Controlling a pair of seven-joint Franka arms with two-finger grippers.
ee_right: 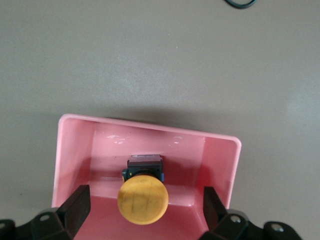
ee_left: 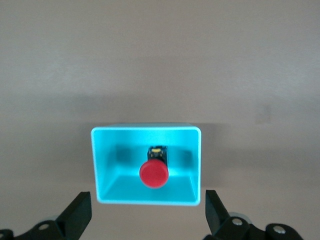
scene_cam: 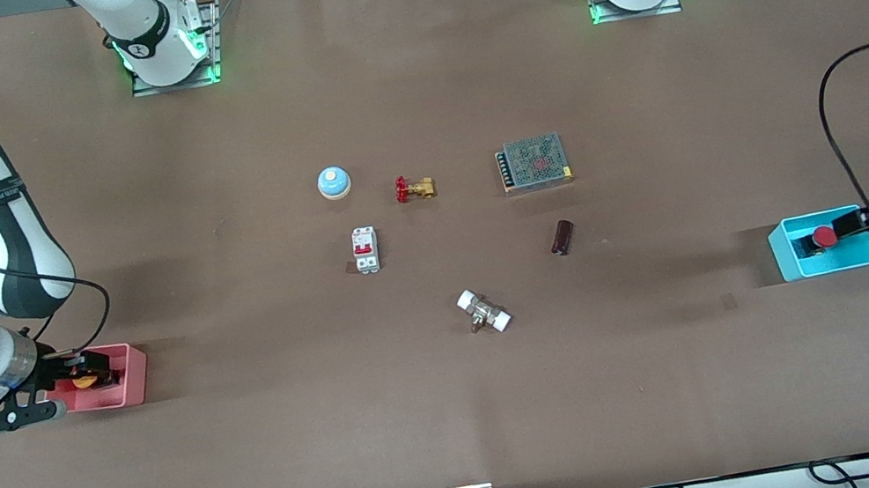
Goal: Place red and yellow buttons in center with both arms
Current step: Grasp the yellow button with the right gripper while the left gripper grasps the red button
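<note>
Both pincers hang spread apart: the left pincer (ee_left: 145,212) over the red button (ee_left: 154,173) in the blue bin (ee_left: 147,132) at the surface's 3 o'clock edge, the right pincer (ee_right: 145,212) over the yellow button (ee_right: 143,199) in the pink bin (ee_right: 75,150) at 9 o'clock. Each should drop straight, straddle the black base under its cap, and avoid the bin walls.

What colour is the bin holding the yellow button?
Pink: the bin around the yellow button shows best in the right wrist view.

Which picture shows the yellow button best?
The right wrist view: the yellow button is in plain sight low near the middle, sitting in the pink bin. The front view shows it tiny, partly hidden by the right gripper. The left wrist view misses it.
</note>
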